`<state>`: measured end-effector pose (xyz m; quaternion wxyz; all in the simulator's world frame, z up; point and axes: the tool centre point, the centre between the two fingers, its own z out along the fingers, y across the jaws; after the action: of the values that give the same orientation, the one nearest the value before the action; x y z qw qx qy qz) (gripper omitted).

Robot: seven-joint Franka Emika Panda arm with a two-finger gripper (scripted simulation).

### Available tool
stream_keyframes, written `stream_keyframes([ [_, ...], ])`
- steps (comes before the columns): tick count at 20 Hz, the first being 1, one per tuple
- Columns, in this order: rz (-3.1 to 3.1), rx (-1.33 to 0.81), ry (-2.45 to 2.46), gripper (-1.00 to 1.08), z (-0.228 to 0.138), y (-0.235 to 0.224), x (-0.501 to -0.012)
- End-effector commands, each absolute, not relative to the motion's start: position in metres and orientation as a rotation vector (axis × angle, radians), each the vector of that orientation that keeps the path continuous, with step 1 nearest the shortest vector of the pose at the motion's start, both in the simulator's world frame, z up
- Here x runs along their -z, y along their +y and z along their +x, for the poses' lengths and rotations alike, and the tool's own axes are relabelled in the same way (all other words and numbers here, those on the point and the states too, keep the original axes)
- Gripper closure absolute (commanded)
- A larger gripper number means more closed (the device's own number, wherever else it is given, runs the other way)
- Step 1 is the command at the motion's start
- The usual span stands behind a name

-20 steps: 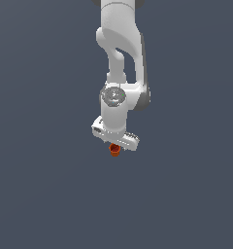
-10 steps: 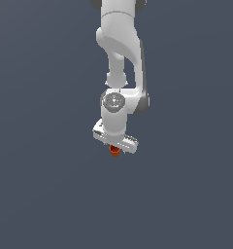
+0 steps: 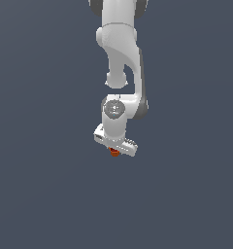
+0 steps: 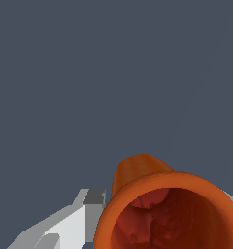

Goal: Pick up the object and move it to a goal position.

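Observation:
The object is a tiny orange-red cup (image 3: 114,152) with a darker hollow top. In the exterior view it peeks out just under the white hand of the arm. My gripper (image 3: 114,151) points down and is open around the cup. In the wrist view the cup (image 4: 162,209) fills the near part of the picture, its open mouth facing the camera, with one white finger (image 4: 74,219) at its side. The other finger is mostly hidden behind the cup. No goal marker shows.
The white arm (image 3: 121,53) hangs down from the top of the exterior view. Around it is only a flat dark grey-blue surface (image 3: 41,185).
The arm has shifted a little down. The gripper is unchanged.

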<state>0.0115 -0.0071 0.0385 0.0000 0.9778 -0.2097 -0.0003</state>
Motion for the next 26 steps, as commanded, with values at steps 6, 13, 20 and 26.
stream_keyframes([
  [6, 3.072, 0.000, -0.659, 1.08, 0.012, -0.007, -0.038],
  [13, 3.072, 0.000, -0.659, 1.08, 0.013, -0.014, -0.038],
  [20, 3.072, 0.000, -0.659, 1.08, 0.021, -0.057, -0.040],
  [26, 3.072, 0.000, -0.658, 1.08, 0.034, -0.116, -0.042],
])
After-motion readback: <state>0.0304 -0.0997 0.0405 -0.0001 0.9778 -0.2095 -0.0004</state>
